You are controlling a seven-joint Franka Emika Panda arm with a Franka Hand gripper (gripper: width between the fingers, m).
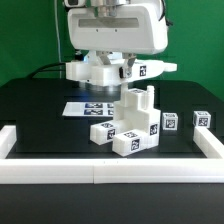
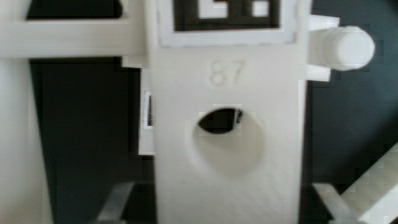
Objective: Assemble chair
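Chair parts [image 1: 130,125] on the bench [image 1: 40,115] look like matt white plastic, and the bench itself is dull black. Up close, the slab [image 2: 222,150] shows a smooth, slightly chalky face. And the robot body [image 1: 115,25] gleams, a glossy white shell.

Bright, even light falls from above onto the stacked chair parts [image 1: 130,125], and their white faces wash out almost to blankness. Only thin, soft shadows lie on the black table [image 1: 40,115] just beside them. Behind the stack, the robot body [image 1: 120,25] glares. The exterior view is coarse, its tags barely resolved. In the wrist view a chair part [image 2: 222,150] looms soft and unfocused, side faces grey, hole [image 2: 217,121] dark, tag [image 2: 222,15] smeared.
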